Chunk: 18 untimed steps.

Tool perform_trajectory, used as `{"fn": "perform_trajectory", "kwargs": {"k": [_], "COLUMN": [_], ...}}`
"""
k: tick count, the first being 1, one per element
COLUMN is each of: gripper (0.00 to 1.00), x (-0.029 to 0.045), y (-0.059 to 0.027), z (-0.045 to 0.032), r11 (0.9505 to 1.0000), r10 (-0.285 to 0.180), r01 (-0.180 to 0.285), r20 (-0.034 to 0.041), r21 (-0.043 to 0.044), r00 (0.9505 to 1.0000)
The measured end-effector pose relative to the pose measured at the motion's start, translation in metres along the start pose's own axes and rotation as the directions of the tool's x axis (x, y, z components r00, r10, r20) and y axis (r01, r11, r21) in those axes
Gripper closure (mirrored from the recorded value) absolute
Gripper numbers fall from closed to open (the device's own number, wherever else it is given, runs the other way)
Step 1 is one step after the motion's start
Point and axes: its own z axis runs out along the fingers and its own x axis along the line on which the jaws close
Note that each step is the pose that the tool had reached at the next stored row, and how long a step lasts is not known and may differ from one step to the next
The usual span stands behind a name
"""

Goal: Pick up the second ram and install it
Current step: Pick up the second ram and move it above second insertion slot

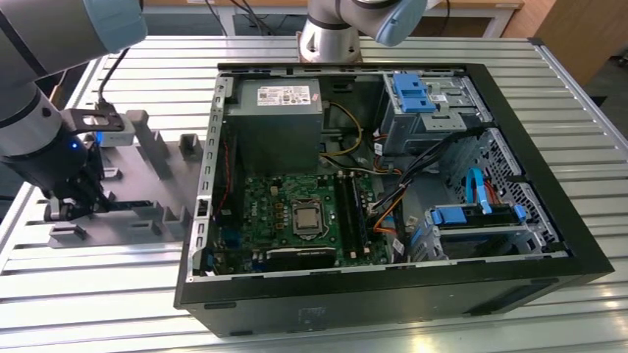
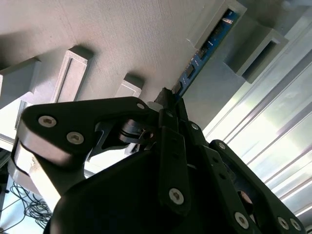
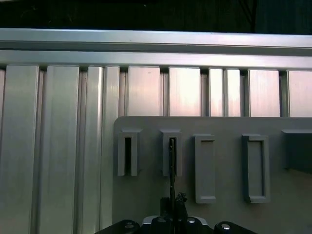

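Work surface: a table (image 1: pixel 108 283) of ribbed aluminium slats that reflect the light. An open case (image 1: pixel 393 301) lies on it with the motherboard (image 1: pixel 284 202) exposed. A grey fixture (image 1: pixel 147 158) lies just beside the case, on the exterior view's left. The gripper (image 1: pixel 73 209) is lowered onto the fixture. In the second wrist view its jaws are pressed together on the ram (image 2: pixel 204 48), pinching one end. The far end sits in a fixture slot. Wooden panels (image 1: pixel 579 33) stand behind the table.
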Motion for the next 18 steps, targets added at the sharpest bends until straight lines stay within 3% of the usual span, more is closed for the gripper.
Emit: {"fn": "perform_trajectory", "kwargs": {"k": [18], "gripper": [0.86], "x": [-0.0008], "y": [0.0004], "z": [-0.0127], "r11": [1.0000], "r10": [0.000], "r01": [0.000], "r20": [-0.0022], "r21": [0.0000], "r00": [1.0000]}}
